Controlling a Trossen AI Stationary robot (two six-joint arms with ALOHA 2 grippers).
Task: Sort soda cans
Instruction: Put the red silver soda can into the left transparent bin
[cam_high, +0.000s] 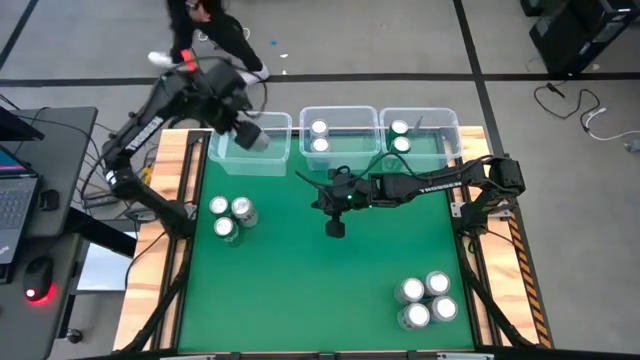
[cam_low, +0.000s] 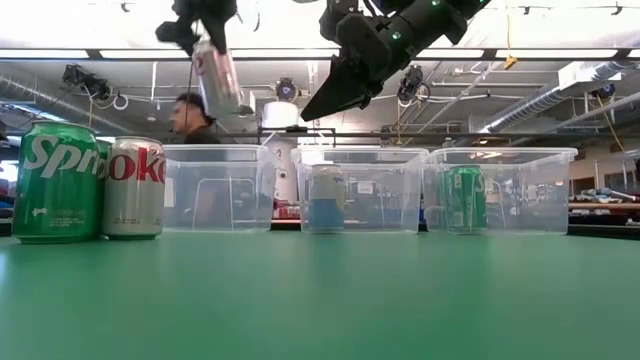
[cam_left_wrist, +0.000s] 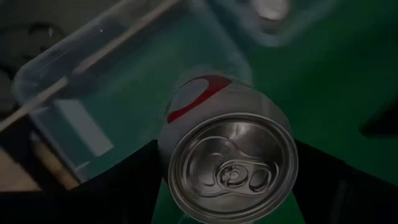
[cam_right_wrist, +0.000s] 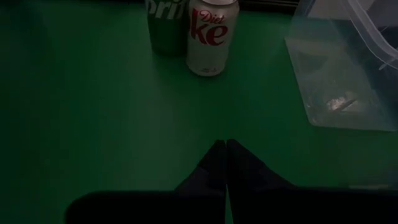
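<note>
My left gripper (cam_high: 247, 132) is up above the clear left bin (cam_high: 225, 158), shut on a silver soda can with a red mark (cam_left_wrist: 211, 106); the low view shows that can (cam_low: 217, 78) high over the table. My right gripper (cam_high: 335, 228) hovers shut over the middle of the green table, holding nothing. Three soda cans (cam_high: 229, 214) stand on their bases at the left. Several more (cam_high: 425, 300) stand near the front right. The middle bin (cam_high: 340, 112) holds two cans (cam_high: 319, 137), and so does the right bin (cam_high: 435, 115), where two cans (cam_high: 400, 136) stand. My left gripper pinches the silver can between its two fingers (cam_left_wrist: 134, 177), one on each side of the can's wall just below the top rim (cam_left_wrist: 180, 124). The fingers come from above, slanting down. The can hangs tilted below them, its base lowest, clear of table and bin.
A green Sprite can (cam_low: 55, 183) and a Diet Coke can (cam_low: 134, 187) stand close to the low camera at the left. A person (cam_high: 210, 30) stands beyond the table's far edge. Wooden rails (cam_high: 185, 200) run along the table's sides. A laptop desk (cam_high: 30, 200) sits left.
</note>
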